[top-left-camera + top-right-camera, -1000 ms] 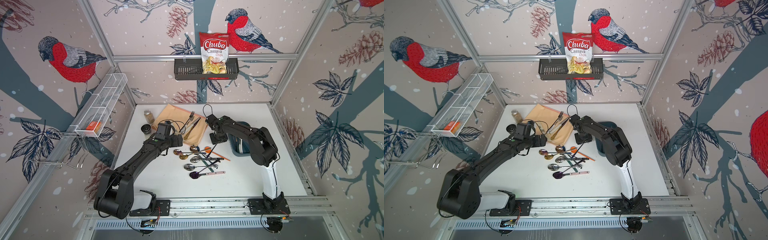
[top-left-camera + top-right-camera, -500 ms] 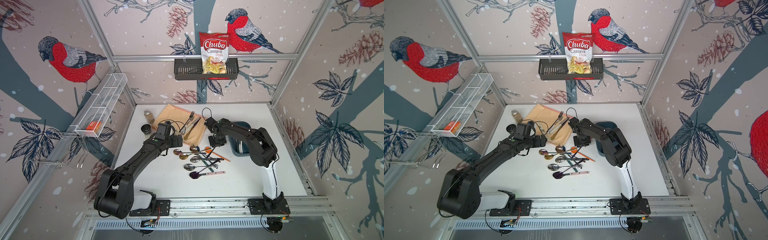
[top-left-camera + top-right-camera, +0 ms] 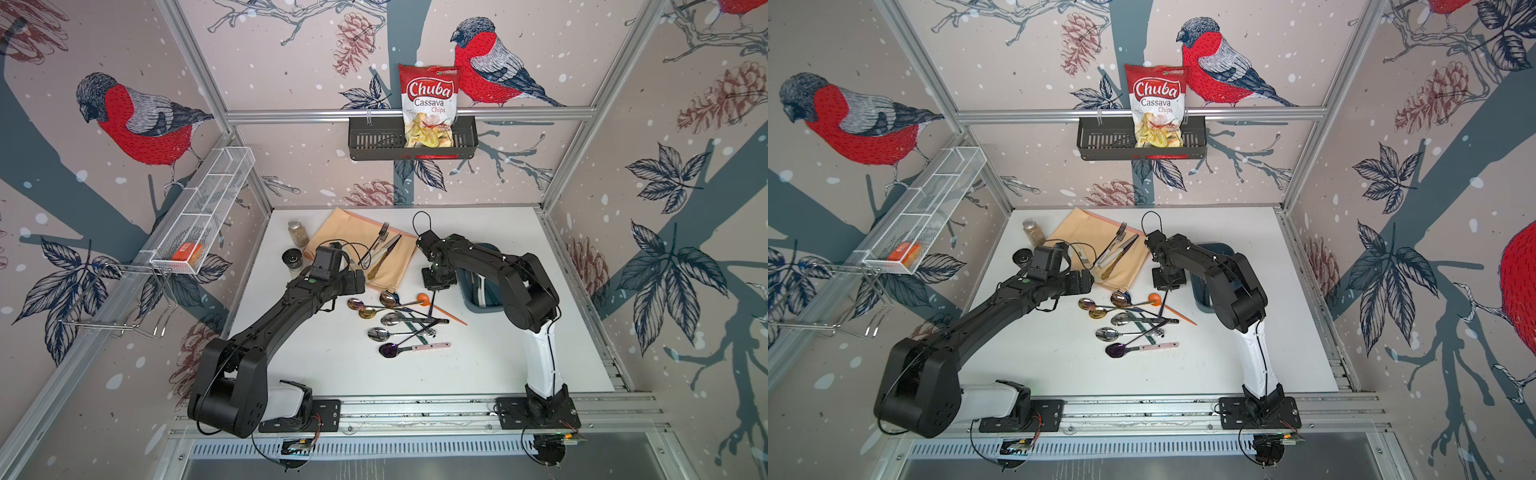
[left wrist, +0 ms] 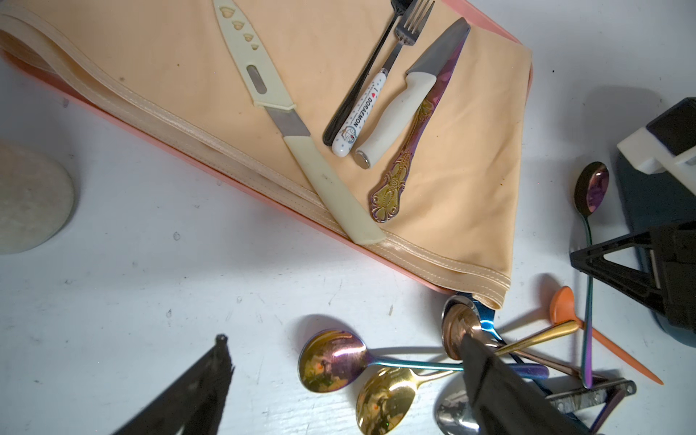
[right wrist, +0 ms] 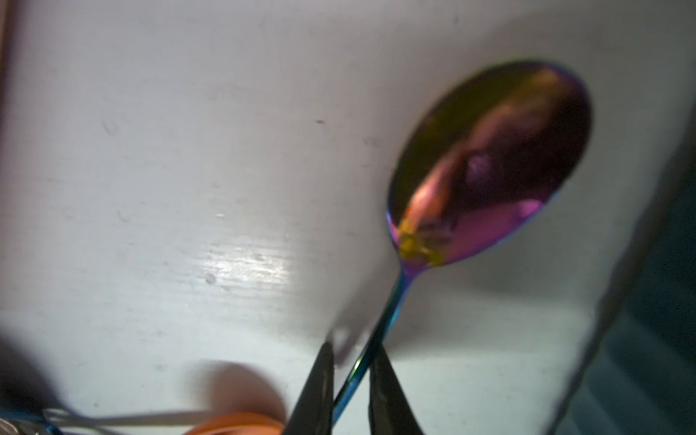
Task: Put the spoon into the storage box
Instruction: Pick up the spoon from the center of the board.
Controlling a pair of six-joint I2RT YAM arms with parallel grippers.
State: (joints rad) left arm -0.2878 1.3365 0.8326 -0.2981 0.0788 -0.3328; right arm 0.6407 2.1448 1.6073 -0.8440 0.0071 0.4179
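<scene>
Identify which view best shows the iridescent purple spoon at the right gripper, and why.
Right wrist view: the iridescent purple spoon fills it, handle between the fingers of the right gripper. The left wrist view shows it smaller; both top views show only its thin handle.

Chip bag in wall basket — white-handled knife on peach cloth.

- Both top views: bright, even overhead light, only soft shadows on the table; wide-angle stretch worst toward 10 and 2 o'clock.
- Left wrist: sharp, well lit.
- Right wrist: dimmer, soft focus; spoon smeared, glare patch on the table, storage box a dark blur.
</scene>
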